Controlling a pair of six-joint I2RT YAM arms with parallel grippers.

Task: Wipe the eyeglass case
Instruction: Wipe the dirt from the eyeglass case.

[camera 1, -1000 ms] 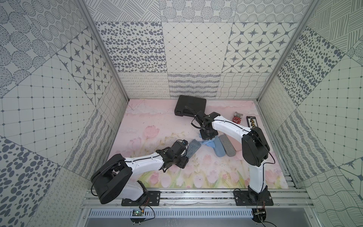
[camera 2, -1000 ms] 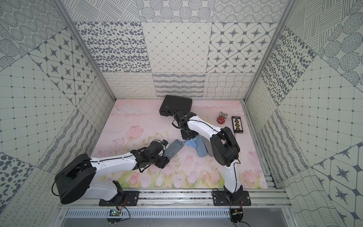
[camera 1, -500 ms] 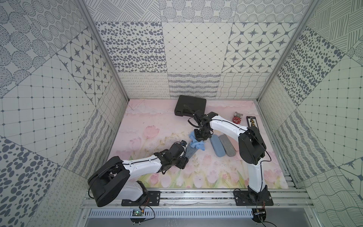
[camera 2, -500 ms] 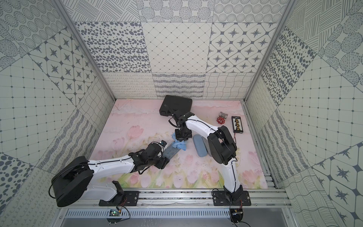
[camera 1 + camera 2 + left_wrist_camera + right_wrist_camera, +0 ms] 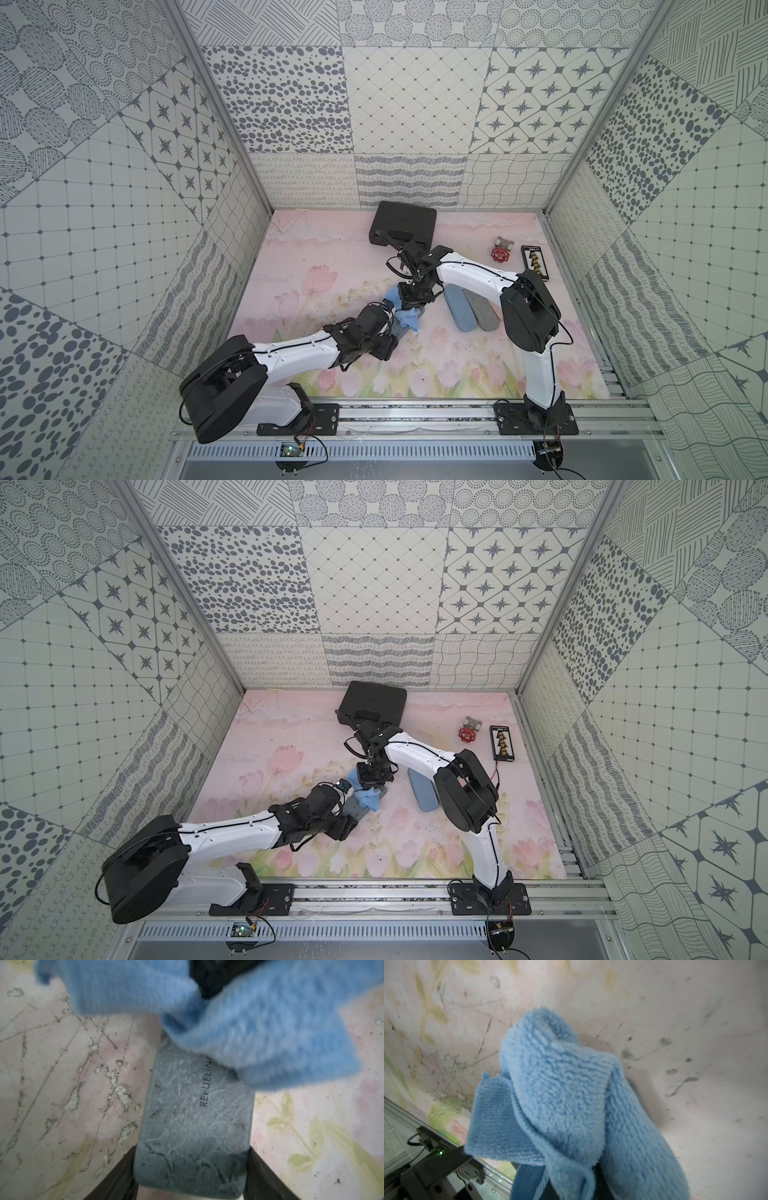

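Eyeglass case [image 5: 193, 1126] — grey, oblong, leather-grained, with dark printed lettering — lies flat on the worn pink floral mat [image 5: 62, 1064], near the middle of the workspace. Its near end is grasped by the left gripper [image 5: 190, 1172], one dark jaw pressed to each long side. A fluffy light-blue terry cloth [image 5: 560, 1095], bunched and pinched in the clenched right gripper [image 5: 412, 297], rests on the far end and covers the last letters. Near it, toward the robot's right, a pale blue case [image 5: 459, 309] and a second grey case [image 5: 481, 311] lie side by side; farther back stands a black box [image 5: 403, 222]. Judged risks: a sideways stroke may pivot the case out of the narrow end-grip; the bunched cloth may wipe only a stripe; the two grippers — close together — may collide as the stroke nears the held end.
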